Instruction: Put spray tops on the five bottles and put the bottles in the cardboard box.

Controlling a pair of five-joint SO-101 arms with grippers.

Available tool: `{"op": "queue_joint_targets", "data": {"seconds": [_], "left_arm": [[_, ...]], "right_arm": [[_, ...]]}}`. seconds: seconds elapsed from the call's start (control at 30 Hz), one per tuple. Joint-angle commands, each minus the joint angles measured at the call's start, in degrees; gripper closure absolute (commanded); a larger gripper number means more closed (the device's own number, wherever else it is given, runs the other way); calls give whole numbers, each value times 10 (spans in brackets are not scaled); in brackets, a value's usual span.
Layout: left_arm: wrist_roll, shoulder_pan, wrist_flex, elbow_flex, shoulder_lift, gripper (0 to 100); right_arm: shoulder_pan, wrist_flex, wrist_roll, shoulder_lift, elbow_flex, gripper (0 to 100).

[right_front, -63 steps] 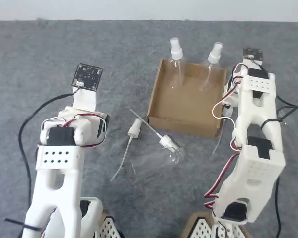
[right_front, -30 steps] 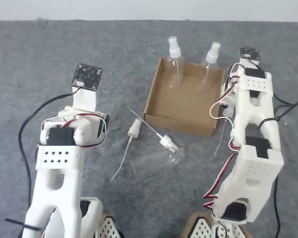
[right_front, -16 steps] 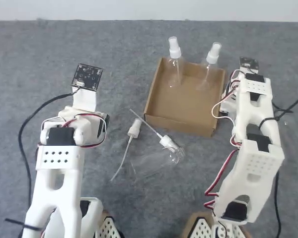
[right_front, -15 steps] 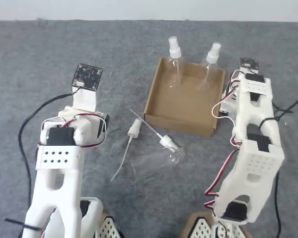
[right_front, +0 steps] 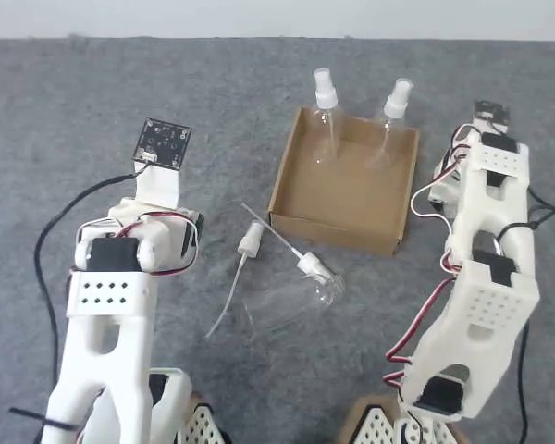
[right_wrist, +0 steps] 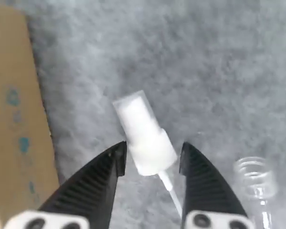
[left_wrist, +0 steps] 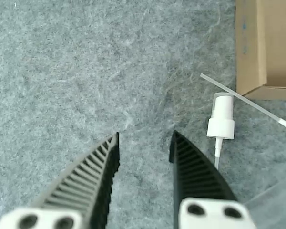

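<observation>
straddling a loose spray top (right_wrist: pixel 144 136), the right gripper (right_wrist: pixel 153 146) hangs with its jaws parted, one on either side of the white collar and seemingly not touching it. the top lies flat on the grey felt (right_wrist: pixel 219 57), just beside the outer wall of the cardboard box (right_wrist: pixel 12 109), and its dip tube trails toward an uncapped clear bottle (right_wrist: pixel 255 174) nearby. the step in hand looks like picking up this top. to do it well, come straight down so the fingers meet the thick collar, not the narrow nozzle or the thin tube. close gently, since round plastic may squirt sideways, and keep off the box wall. lift slowly so the long tube clears the felt without snagging. the left gripper (left_wrist: pixel 145 138) hovers spread apart, holding nothing, near a second spray top (left_wrist: pixel 220 119) by the box corner. two capped bottles (right_front: pixel 326 102) stand inside the box at its far wall. a third bottle (right_front: pixel 291 298) lies on its side in front.
</observation>
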Motion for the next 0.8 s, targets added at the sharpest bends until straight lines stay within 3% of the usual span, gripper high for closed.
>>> {"op": "queue_joint_targets", "data": {"seconds": [0.0, 0.4, 0.6, 0.77], "left_arm": [[4, 3, -3, -2, -2, 841], [4, 2, -2, -2, -2, 841], [4, 0, -2, -2, -2, 841], [4, 1, -4, -2, -2, 841]], "right_arm": [[0, 10, 0, -12, -37, 850], [-29, 5, 125, -5, -75, 850], [-19, 10, 135, 30, -75, 859], [5, 11, 134, 40, -76, 975]]}}
